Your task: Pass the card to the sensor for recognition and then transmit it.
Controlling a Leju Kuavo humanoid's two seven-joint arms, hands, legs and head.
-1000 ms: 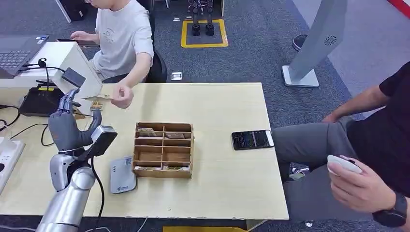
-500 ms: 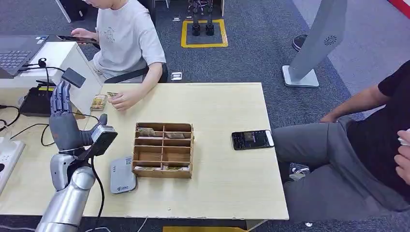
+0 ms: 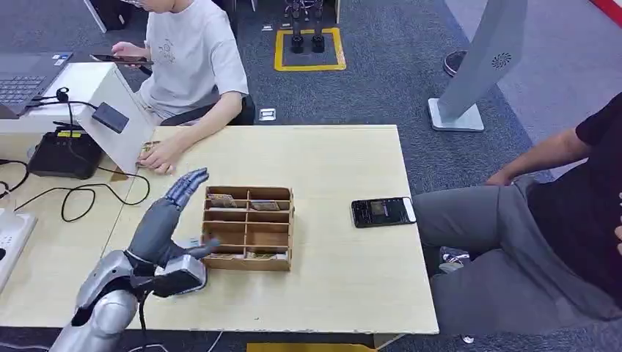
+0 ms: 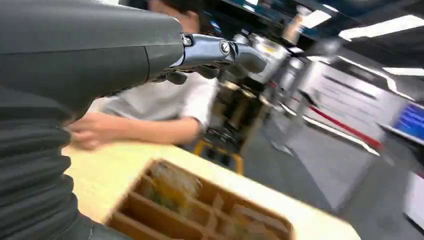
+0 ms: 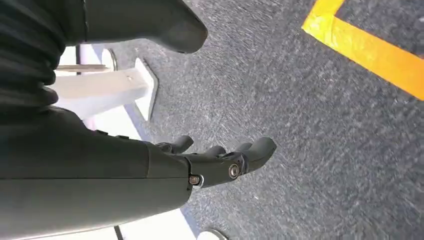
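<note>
Left hand (image 3: 167, 220) has swung down from the sensor toward the wooden tray (image 3: 249, 227), fingers spread and empty; card handover appears complete.

Even, bright overhead light is falling across the surface (image 3: 345, 158), casting only soft shadows. The left wrist view is smearing with motion blur, ceiling lamps (image 4: 320, 17) glaring. The right wrist view is showing slightly streaked carpet (image 5: 310, 100).
</note>
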